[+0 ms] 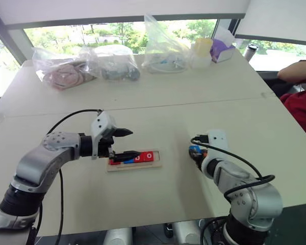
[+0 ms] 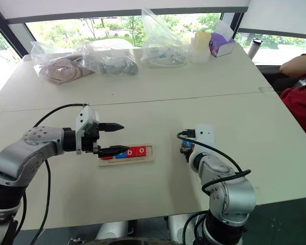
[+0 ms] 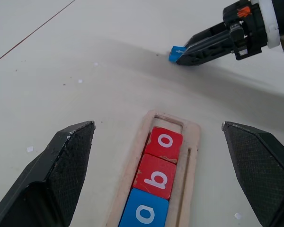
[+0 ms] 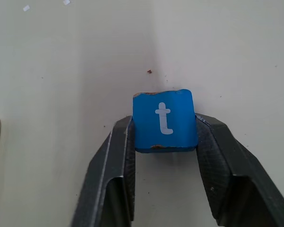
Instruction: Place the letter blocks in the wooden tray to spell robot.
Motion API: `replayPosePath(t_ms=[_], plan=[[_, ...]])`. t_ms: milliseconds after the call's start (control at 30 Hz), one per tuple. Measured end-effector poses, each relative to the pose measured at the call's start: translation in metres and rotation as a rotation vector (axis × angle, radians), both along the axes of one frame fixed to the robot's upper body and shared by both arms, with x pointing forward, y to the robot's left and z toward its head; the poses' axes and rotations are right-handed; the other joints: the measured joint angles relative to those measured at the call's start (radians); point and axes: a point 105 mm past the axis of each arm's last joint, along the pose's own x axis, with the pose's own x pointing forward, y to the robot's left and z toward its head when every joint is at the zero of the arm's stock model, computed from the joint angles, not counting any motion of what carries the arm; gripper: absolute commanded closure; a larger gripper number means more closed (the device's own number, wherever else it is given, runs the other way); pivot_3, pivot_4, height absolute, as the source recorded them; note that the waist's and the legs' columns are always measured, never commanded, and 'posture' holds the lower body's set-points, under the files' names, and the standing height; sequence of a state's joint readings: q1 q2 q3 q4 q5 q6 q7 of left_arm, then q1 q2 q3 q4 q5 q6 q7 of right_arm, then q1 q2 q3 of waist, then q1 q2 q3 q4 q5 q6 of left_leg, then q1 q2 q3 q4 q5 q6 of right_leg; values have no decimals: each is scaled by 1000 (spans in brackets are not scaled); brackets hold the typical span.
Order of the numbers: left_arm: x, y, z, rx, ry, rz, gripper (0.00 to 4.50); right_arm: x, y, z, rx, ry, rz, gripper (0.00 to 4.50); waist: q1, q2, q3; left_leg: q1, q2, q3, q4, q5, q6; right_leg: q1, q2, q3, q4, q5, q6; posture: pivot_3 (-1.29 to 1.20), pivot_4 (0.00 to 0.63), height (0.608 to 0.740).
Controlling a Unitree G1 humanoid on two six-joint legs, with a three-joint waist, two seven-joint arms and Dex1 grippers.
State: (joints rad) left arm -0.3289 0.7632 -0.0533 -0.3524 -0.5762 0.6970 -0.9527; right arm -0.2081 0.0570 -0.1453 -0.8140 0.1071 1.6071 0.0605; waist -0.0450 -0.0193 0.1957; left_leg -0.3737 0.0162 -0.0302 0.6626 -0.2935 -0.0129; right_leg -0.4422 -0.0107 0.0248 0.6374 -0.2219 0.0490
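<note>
Holding the blue t block (image 4: 164,121) pinched between its fingers, your right gripper (image 3: 185,54) sits above bare table (image 1: 158,199), well right of the wooden tray (image 1: 134,165) | left gripper (image 1: 128,144) spread wide over the tray's left end | tray shows blue o, red b, red o; right-end slot empty.

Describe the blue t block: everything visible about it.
The blue t block is a small square tile, glossy blue with a white lowercase t on its face and worn, chipped spots of brownish wood along its edges. It sits clamped between the two black fingers of the right gripper, which press its opposite sides. It is above the pale table, off to the side of the wooden tray, not in it.
</note>
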Motion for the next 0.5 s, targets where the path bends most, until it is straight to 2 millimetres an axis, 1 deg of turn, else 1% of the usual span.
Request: replayPosePath(t_ms=[67, 100, 200, 233, 300, 333, 400, 433, 500], plan=[[0, 0, 0, -1, -2, 0, 0, 0, 3, 1, 14, -3, 18, 416, 1, 0, 0, 0, 0, 0, 0, 0, 0, 0, 0, 0, 0, 0, 0, 0, 150, 740], [0, 0, 0, -1, -2, 0, 0, 0, 4, 1, 18, -5, 23, 44, 0, 0, 0, 0, 0, 0, 0, 0, 0, 1, 0, 0, 0, 0, 0, 0, 150, 740], [0, 0, 0, -2, -2, 2, 0, 2, 3, 3, 8, -13, 50, 44, 1, 0, 0, 0, 0, 0, 1, 0, 0, 1, -1, 0, -1, 0, 0, 0, 150, 740], [0, 0, 0, -1, -2, 3, 0, 3, -1, 7, -25, -26, 81, 44, 1, 0, 0, 0, -1, 0, 1, 0, 0, 1, -1, 0, -1, 0, 0, 0, 150, 740], [0, 1, -1, 2, 2, 4, 0, 5, -11, 24, -141, -100, 195, 44, 1, 1, 0, 0, -1, 1, 1, 0, 0, 1, -2, 0, -3, 0, 0, 0, 150, 740], [-1, 2, -2, 8, 6, 5, 0, 5, -12, 35, -162, -148, 255, 44, 1, 0, 0, 0, -1, 1, 1, 0, 0, 2, -2, 0, -4, 0, 1, 0, 150, 740], [-1, 4, -2, 16, 11, 2, 0, 4, -4, 55, -142, -232, 387, 44, -1, 0, 0, 0, -1, 1, 0, -1, 1, 2, 0, 0, -4, 0, 1, 0, 150, 740], [-3, 3, -1, 16, 17, -7, 0, 1, 0, 60, -128, -255, 460, 44, 0, 0, 0, 0, 0, 0, -1, -1, 1, 2, 1, 0, -4, 0, 1, 0, 150, 740], [-9, 1, 0, 16, 39, -50, 0, -6, 1, 64, -132, -262, 604, 44, 2, 0, 0, 0, 0, -1, -2, -1, 2, 2, 1, -1, -4, -1, 2, 0, 150, 740]])
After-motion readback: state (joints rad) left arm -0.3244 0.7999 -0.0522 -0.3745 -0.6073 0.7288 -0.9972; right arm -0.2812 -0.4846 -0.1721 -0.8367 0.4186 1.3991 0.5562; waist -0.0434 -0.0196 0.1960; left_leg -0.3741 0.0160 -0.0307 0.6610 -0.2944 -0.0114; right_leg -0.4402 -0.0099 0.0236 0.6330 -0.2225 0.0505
